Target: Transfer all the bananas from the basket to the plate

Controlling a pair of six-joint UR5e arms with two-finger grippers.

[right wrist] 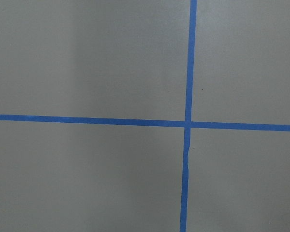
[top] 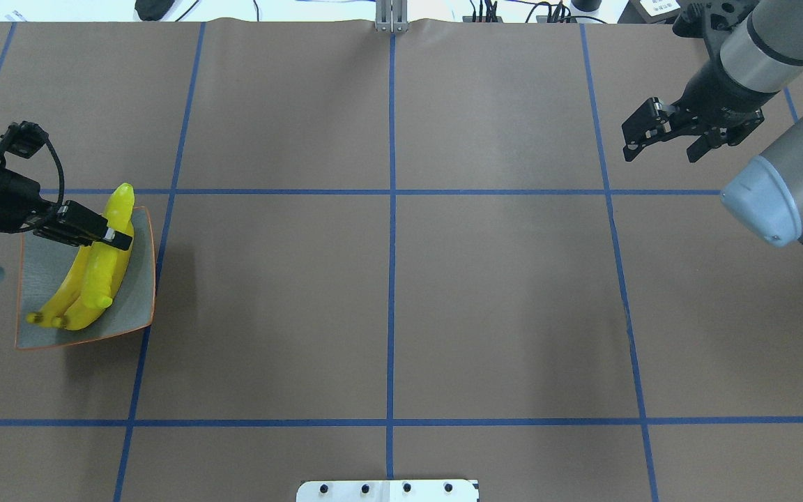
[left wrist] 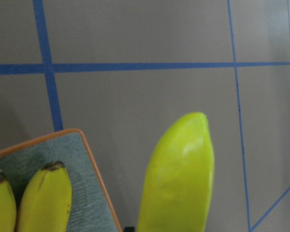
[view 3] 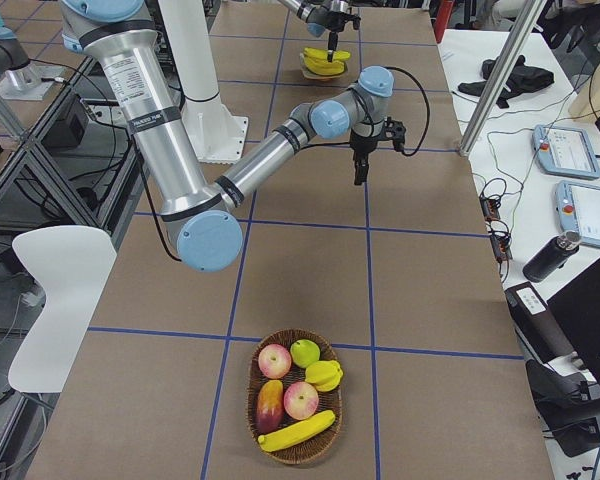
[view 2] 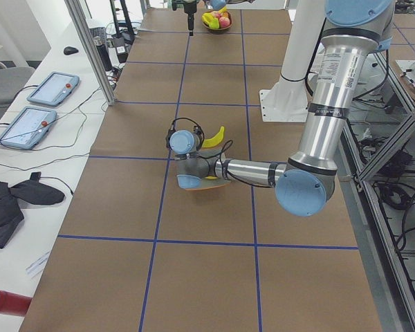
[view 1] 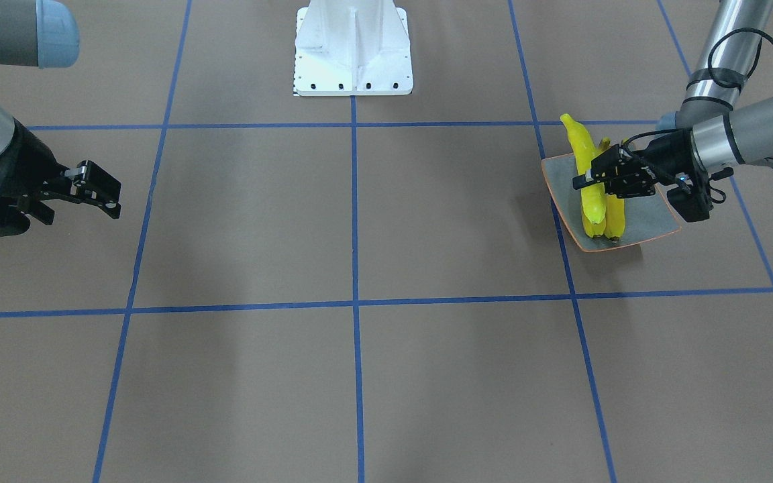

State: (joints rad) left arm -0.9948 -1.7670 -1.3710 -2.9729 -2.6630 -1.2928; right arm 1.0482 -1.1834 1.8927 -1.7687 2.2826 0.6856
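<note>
Two bananas (top: 67, 298) lie on the orange-rimmed plate (top: 138, 307), a third banana (top: 110, 265) over them, a fourth banana (view 3: 298, 430) in the basket (view 3: 251, 395).

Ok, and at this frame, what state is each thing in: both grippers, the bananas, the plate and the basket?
left gripper: shut on the held banana, over the plate.
held banana: gripped, tilted, far tip past the plate's rim.
two plated bananas: lying side by side.
plate: level, two bananas on it.
right gripper: open, empty.
basket: upright, not emptied.
basket banana: lying in the basket, not yet moved.
</note>
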